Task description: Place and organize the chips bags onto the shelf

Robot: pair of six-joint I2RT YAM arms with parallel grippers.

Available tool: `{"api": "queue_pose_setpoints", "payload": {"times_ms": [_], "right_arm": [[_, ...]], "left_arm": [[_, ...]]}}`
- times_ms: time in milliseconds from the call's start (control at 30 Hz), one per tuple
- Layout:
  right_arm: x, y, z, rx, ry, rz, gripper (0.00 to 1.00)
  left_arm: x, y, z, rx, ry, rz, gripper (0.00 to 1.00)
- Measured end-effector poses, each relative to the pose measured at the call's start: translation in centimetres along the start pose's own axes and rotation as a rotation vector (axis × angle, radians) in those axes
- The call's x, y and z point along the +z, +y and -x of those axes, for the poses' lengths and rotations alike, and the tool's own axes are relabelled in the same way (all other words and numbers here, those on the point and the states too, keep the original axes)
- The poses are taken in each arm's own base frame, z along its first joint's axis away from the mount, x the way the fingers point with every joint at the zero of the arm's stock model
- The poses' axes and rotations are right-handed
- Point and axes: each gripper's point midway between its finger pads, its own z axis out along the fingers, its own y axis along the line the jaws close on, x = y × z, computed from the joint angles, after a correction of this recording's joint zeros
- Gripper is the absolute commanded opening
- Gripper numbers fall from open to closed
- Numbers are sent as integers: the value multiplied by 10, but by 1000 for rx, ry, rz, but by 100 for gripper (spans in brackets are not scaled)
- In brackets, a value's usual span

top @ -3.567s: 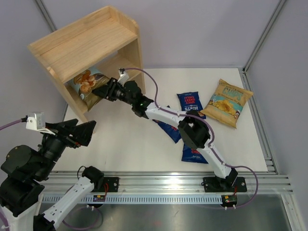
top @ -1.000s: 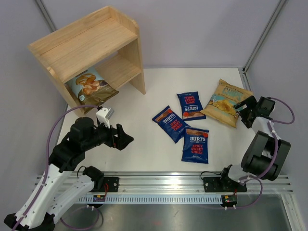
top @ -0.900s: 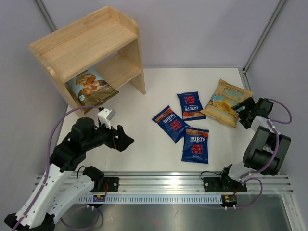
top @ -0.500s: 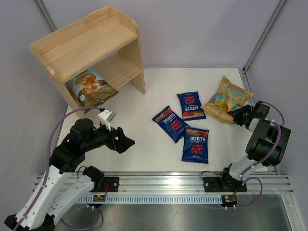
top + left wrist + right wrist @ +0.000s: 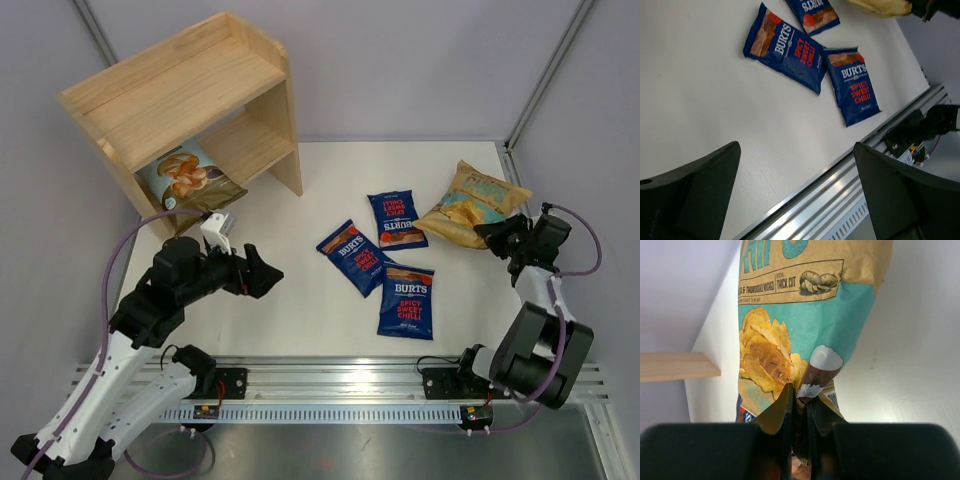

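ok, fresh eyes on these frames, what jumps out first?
The right tool pinching the tan-yellow chips bag by its edge, at the right side of the table. Then three dark blue Burts bags lying flat mid-table, and the wooden shelf far left with one pale bag in its lower tier.

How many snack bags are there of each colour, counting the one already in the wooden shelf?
Dark blue Burts bags, flat on the table: 3
Pale blue-olive Cassava bag, on the lower tier of the shelf: 1
Tan-yellow chips bag, pinched by the right pincer: 1
Total: 5
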Motion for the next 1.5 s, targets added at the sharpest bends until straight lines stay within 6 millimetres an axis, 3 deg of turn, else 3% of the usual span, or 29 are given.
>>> {"api": "queue_pose_setpoints", "payload": {"times_ms": [167,367,500,600,700,1033,1200,1367,1500], "right_arm": [[-25,58,-11,-119,10,164,0],[-55,146,-76,-303,184,506,0],[-94,194,-120,-432,261,751,0],[-123,218,-143,-493,289,899,0],[-143,231,-152,-510,295,979,0],[-164,256,-138,-313,230,1022,0],[-180,268,-138,-185,227,1032,0],[-196,278,-135,-107,198,1048,0],[-200,279,-138,-63,209,1027,0]], "left_arm": [[20,-4,23,-80,-55,-3,99],[51,-22,47,-172,-61,-85,99],[66,-33,50,-225,-34,-151,99],[68,-48,57,-252,-46,-240,99],[68,-65,59,-270,-61,-349,99],[63,-111,35,-241,-57,-505,99],[61,-121,35,-232,-183,-507,99],[68,-137,30,-228,-290,-514,99],[77,-153,38,-213,-369,-524,99]]}}
